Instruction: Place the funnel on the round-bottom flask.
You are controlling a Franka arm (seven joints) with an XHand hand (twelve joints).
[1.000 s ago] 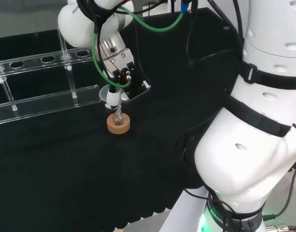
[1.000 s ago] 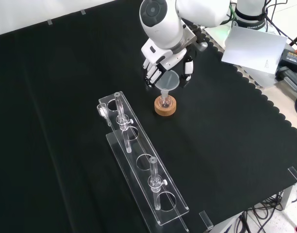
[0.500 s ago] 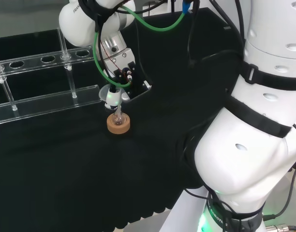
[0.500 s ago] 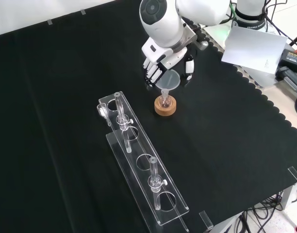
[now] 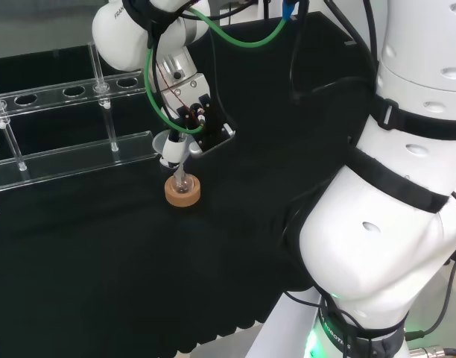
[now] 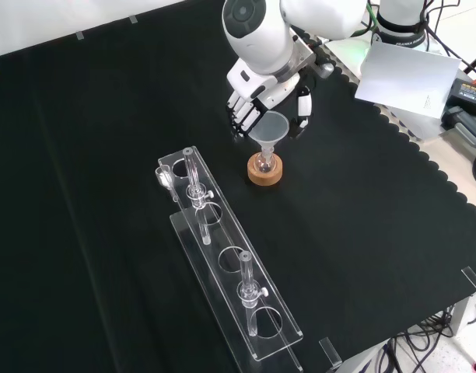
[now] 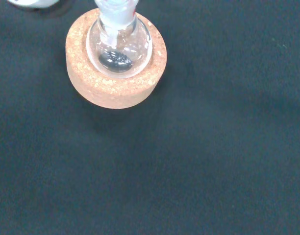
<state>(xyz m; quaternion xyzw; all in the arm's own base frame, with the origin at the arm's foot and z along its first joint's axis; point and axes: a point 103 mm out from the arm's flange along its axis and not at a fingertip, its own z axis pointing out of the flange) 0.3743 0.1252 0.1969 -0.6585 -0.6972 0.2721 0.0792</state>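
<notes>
The round-bottom flask point(image 6: 263, 162) is seated upright in a cork ring stand point(image 6: 265, 172), which keeps its curved base from rolling on the black cloth point(image 6: 106, 116). The clear funnel point(image 6: 269, 129) is held directly above the flask's neck, its wide mouth turned up and its stem pointing down, so that its long axis runs roughly vertical and in line with the neck. The stem appears to have entered the neck, though clear glass makes this hard to confirm. The hand point(image 6: 257, 105) is curled round the funnel's rim from behind, with the thumb point(image 6: 302, 105) on the far side. A clear plastic rack point(image 6: 222, 264) stands nearby.
</notes>
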